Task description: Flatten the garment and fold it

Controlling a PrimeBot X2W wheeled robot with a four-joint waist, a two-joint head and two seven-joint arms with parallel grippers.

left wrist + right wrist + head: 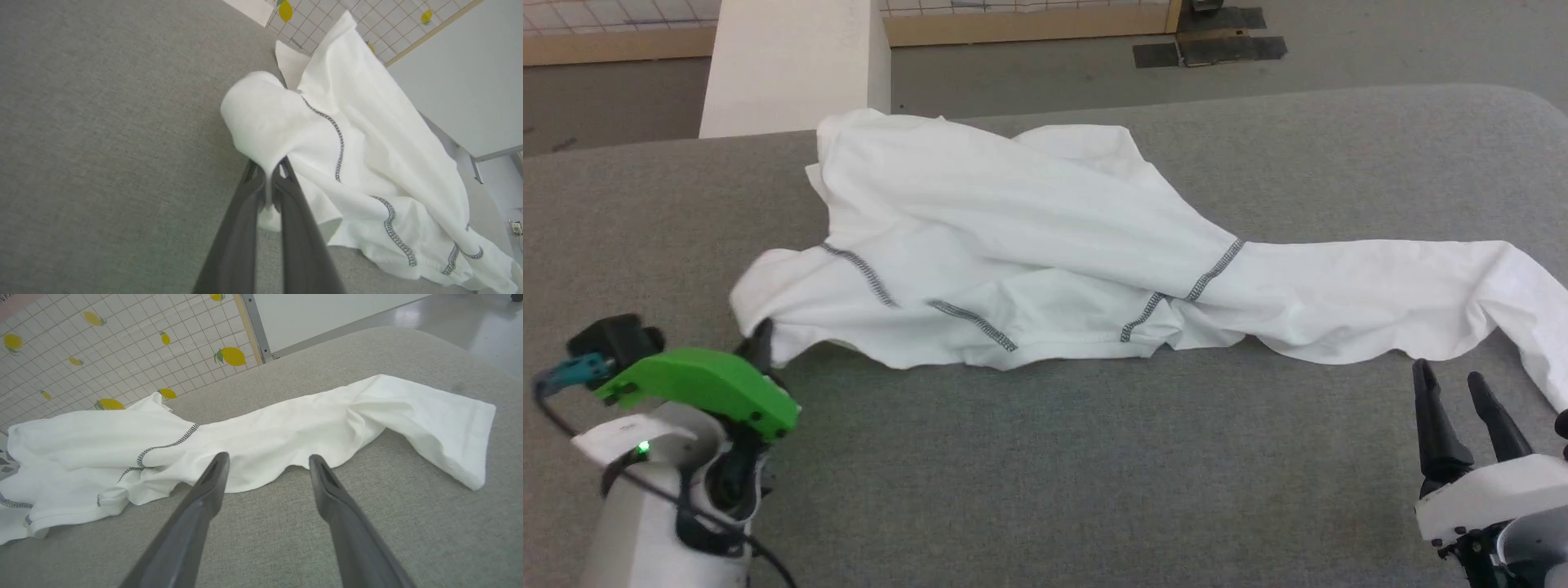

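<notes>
While the left gripper (760, 339) has its two dark fingers (241, 228) pressed together on a thin fold at the garment's (1029, 237) left edge, the right gripper (1448, 376) hangs with its fingers (192, 514) spread wide and nothing between them. In the left wrist view the pinched cloth runs down as a narrow strip between the closed fingertips of the left gripper (267, 175), and above them the garment (367, 134) bulges in a rounded hump.

The garment lies crumpled across the middle of the grey worktop (1094, 490), its body bunched toward the far left and one long sleeve (1380, 294) stretched out flat to the right. Dark grey zigzag stitching (976, 322) shows in several short lines along the near side. In the right wrist view the right gripper (268, 459) points at the near edge of the sleeve (408, 416), tips just short of the cloth; they are well above the worktop.

A white box (792, 65) stands beyond the worktop's far edge, just behind the garment's far corner. Its inside is hidden, so I cannot tell what it holds.
</notes>
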